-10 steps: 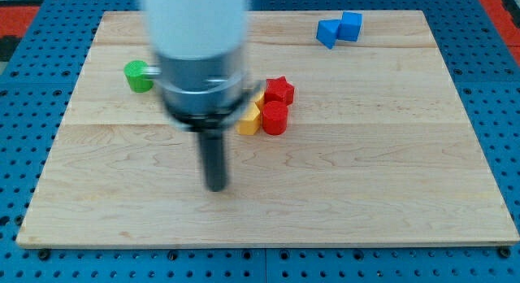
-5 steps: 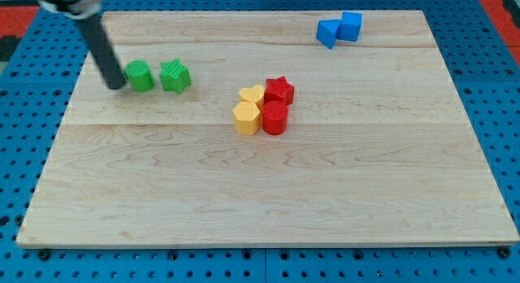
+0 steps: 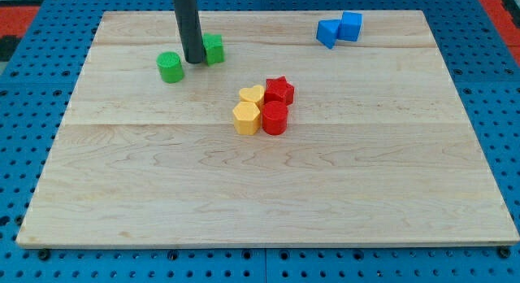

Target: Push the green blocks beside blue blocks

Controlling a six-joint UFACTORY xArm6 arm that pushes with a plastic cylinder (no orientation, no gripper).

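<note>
My tip [image 3: 194, 61] rests on the board in the upper left area. A green star-like block [image 3: 213, 49] sits right against the rod's right side, partly hidden by it. A green cylinder [image 3: 170, 67] stands just left of the tip and slightly below it, a small gap apart. Two blue blocks, a cube [image 3: 351, 26] and another blue block [image 3: 327, 32], touch each other at the view's top right, far from the green blocks.
A cluster of a yellow heart [image 3: 253, 95], a yellow hexagon [image 3: 246, 117], a red star [image 3: 279, 90] and a red cylinder [image 3: 275, 117] sits near the middle of the wooden board [image 3: 260, 193]. Blue pegboard surrounds the board.
The rod swung from the left of the green cylinder to between the green blocks. The cylinder slid right, and the green star moved right and up toward the view's top.
</note>
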